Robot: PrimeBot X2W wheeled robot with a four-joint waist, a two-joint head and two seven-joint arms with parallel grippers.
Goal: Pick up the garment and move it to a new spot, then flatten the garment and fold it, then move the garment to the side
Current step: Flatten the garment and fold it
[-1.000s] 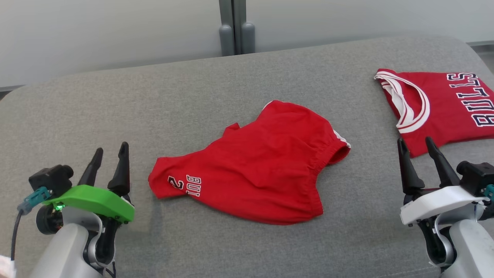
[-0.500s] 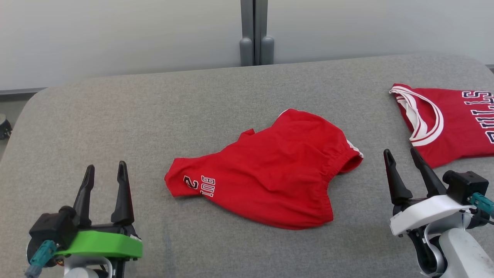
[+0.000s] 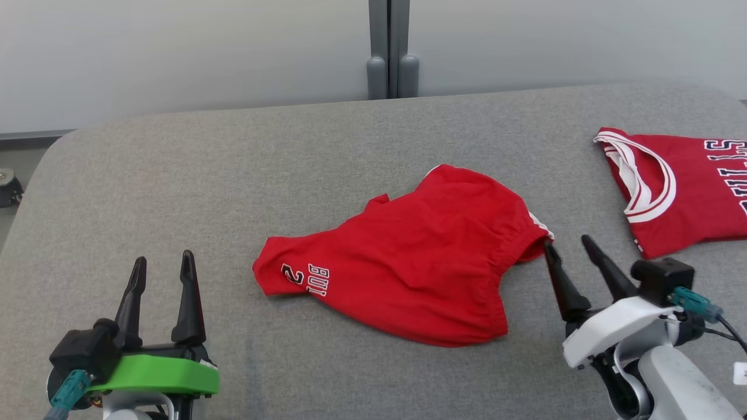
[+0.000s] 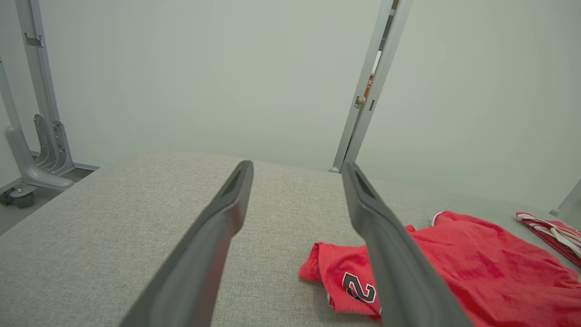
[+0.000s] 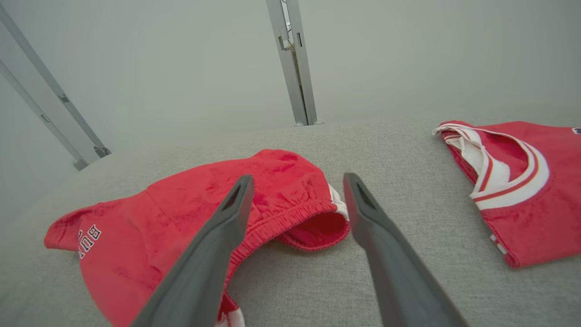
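My left jaws and right jaws both stand fully open and hold nothing. The garment (image 3: 402,262), red shorts, lies crumpled at the middle of the grey surface (image 3: 233,175), its elastic waistband just beside my right jaws. Risk: a shallow pinch takes only 1 layer, so the shorts slip or drag. A jersey (image 3: 683,186) crowds the right edge; open room lies left.
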